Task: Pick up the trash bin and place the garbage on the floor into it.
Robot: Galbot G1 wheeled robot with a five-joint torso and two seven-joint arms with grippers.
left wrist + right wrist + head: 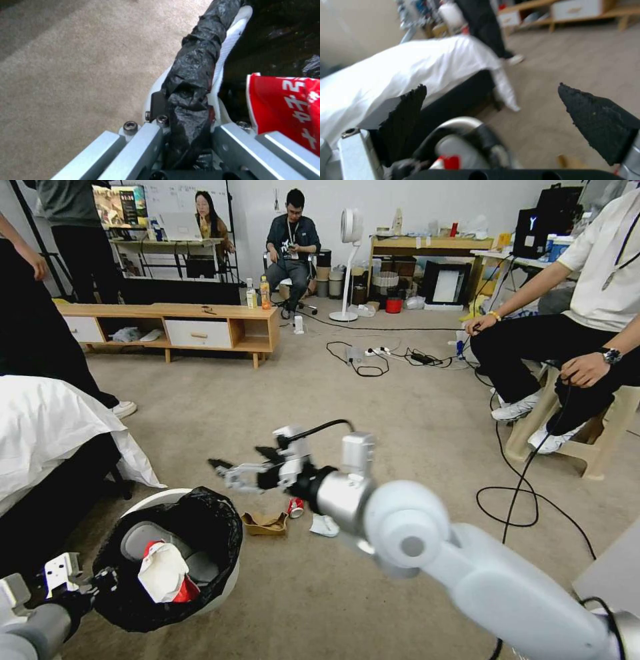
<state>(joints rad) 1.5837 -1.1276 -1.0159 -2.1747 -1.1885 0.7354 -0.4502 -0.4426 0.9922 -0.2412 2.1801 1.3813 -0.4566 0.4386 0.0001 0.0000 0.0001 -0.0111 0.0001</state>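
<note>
Left gripper (186,140) of mine pinches the trash bin (223,580) rim at nine o'clock; right gripper (233,468), spread empty, reaches across above it. Left wrist view reveals red wrapper (286,110) lettering.

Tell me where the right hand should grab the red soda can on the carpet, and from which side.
Grip the red soda can across its round body, coming down from above. It lies on the floor between the torn cardboard and a white tissue, so side approaches look crowded. The open right hand hovers nearby.

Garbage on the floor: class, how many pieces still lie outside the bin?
3: torn brown cardboard, red soda can and white tissue, in a row beside the trash bin. The arm may hide more.
</note>
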